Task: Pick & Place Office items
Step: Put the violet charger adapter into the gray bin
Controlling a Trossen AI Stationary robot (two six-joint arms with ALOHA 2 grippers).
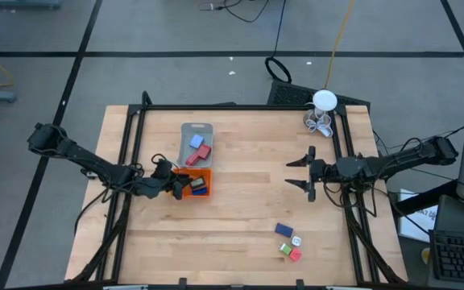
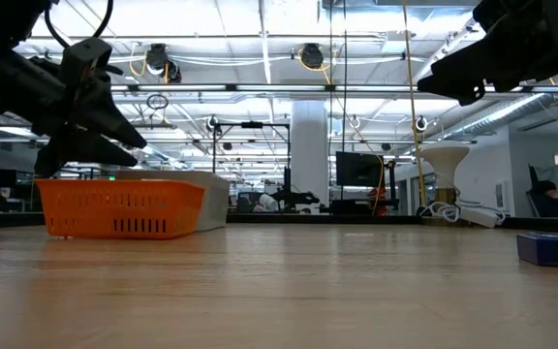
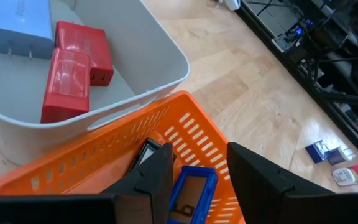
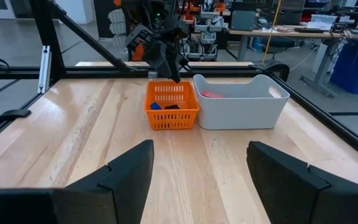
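Sorted so far, as judged: a blue item and a black item lie in the orange tray; two red items and a pale blue one lie in the grey tray, which touches the orange tray at its 12 o'clock. Four items remain loose on the bench, at about 4 o'clock from the orange tray and well apart from it: blue, white, green and pink. The left claw hangs at the orange tray's 9 o'clock edge, narrowly parted and empty. The right claw waits at 3 o'clock from the trays, spread wide, holding nothing.
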